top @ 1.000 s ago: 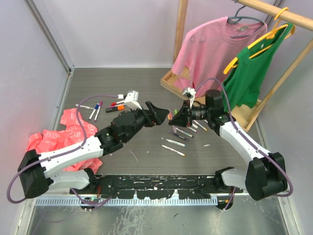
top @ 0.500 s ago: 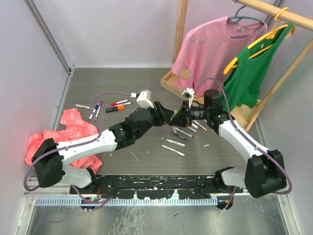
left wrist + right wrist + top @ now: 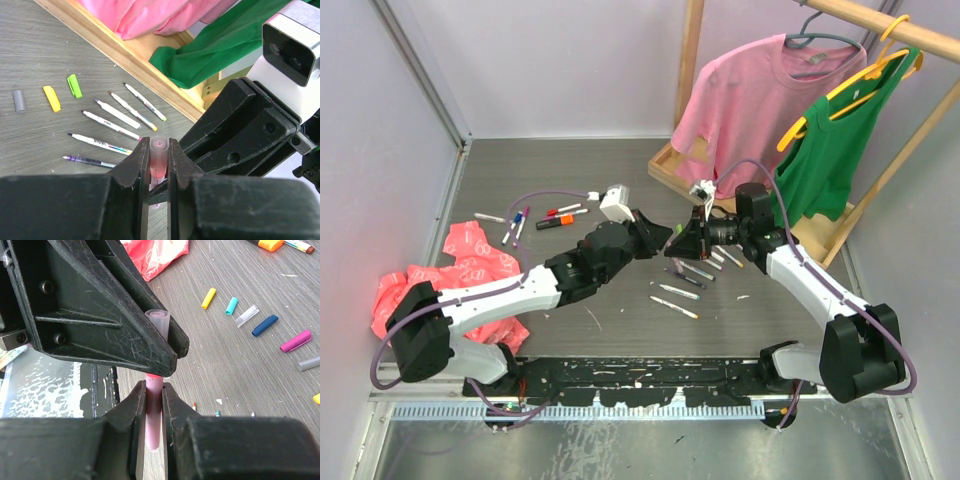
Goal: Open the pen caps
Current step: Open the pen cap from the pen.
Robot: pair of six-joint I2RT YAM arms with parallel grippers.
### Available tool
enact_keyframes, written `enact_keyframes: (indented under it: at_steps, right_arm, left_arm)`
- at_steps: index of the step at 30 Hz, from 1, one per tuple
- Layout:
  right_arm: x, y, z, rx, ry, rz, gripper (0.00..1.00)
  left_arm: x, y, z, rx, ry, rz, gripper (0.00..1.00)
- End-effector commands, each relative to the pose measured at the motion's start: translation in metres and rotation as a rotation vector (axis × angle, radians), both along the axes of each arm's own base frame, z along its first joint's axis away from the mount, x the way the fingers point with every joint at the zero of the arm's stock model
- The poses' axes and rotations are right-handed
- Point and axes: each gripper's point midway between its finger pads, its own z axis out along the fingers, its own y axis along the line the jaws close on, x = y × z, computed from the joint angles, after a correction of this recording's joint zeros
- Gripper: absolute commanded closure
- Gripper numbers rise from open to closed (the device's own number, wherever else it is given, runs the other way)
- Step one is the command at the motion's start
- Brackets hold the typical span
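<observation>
Soft, even white light falls from overhead, and shadows on the grey table (image 3: 570,170) are short and faint. In the top view, well left of the pink pen (image 3: 154,410), the crumpled red bag (image 3: 470,255) glows overexposed, its folds washed out. In both wrist views the pen itself is sharp, while the black fingers (image 3: 134,170) below it, nearest the lens, soften into dark, dull-sheened masses. Beyond the pen, the loose caps (image 3: 231,305) on the table stay fairly crisp.

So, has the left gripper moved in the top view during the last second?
Yes. The left gripper has shifted right, toward the wooden rack base and the right gripper holding the pink pen, and now pinches the pen cap.
</observation>
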Motion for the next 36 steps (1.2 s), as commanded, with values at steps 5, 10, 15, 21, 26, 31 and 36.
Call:
enact_keyframes:
  at_steps: [5,10,15,21,26,31,36]
  right_arm:
    - [0.007,0.004,0.019,0.017,-0.087,0.010,0.73]
    - [0.006,0.006,0.014,0.011,-0.068,0.017,0.61]
    - [0.008,0.010,0.008,-0.012,-0.045,0.009,0.61]
    - [0.010,0.011,0.009,-0.018,-0.042,-0.007,0.65]
    - [0.009,0.012,0.015,-0.001,-0.044,-0.013,0.65]
    - [0.009,0.012,0.019,0.011,-0.036,-0.021,0.65]
    - [0.009,0.012,0.022,0.016,-0.032,-0.024,0.66]
  left_arm:
    - [0.013,0.011,0.026,-0.153,-0.044,0.017,1.00]
    - [0.020,0.024,0.041,-0.177,-0.104,0.035,1.00]
    - [0.021,0.027,0.048,-0.182,-0.137,0.042,1.00]
    - [0.021,0.023,0.044,-0.185,-0.134,0.029,1.00]
    - [0.022,0.021,0.042,-0.181,-0.132,0.026,1.00]
    - [0.022,0.019,0.040,-0.177,-0.133,0.015,1.00]
    - [0.023,0.017,0.036,-0.169,-0.130,0.014,1.00]
